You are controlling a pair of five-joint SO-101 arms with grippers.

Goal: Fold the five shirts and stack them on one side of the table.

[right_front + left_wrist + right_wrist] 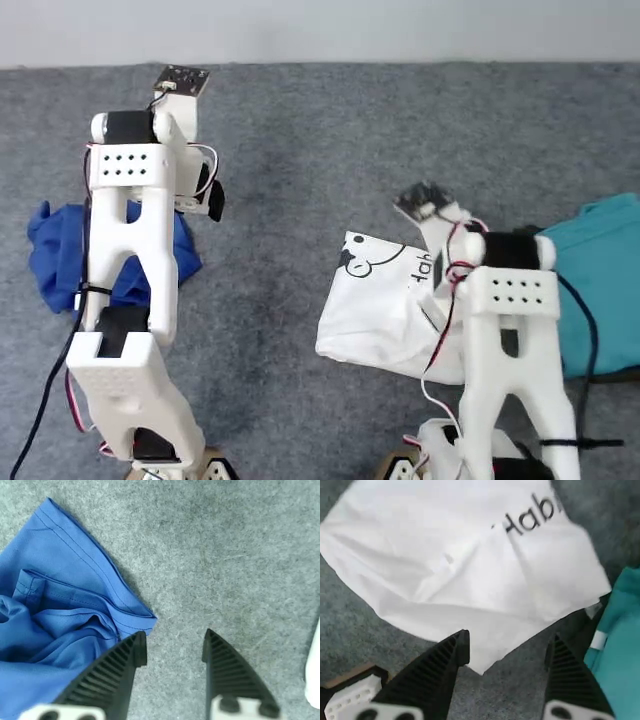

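Progress: under way, stack begun on the right | blue shirt (50, 250) crumpled; white shirt (375, 310) looks part-folded; teal shirt (600, 270) folded, on the stack | left fingers (112, 672), right fingers (427, 672): spread apart, empty

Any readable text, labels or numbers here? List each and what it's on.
On the white shirt: dark lettering, "Hab", cut off at a fold of the shirt; no whole word readable.
On the blue shirt and the teal shirt: no print seen.
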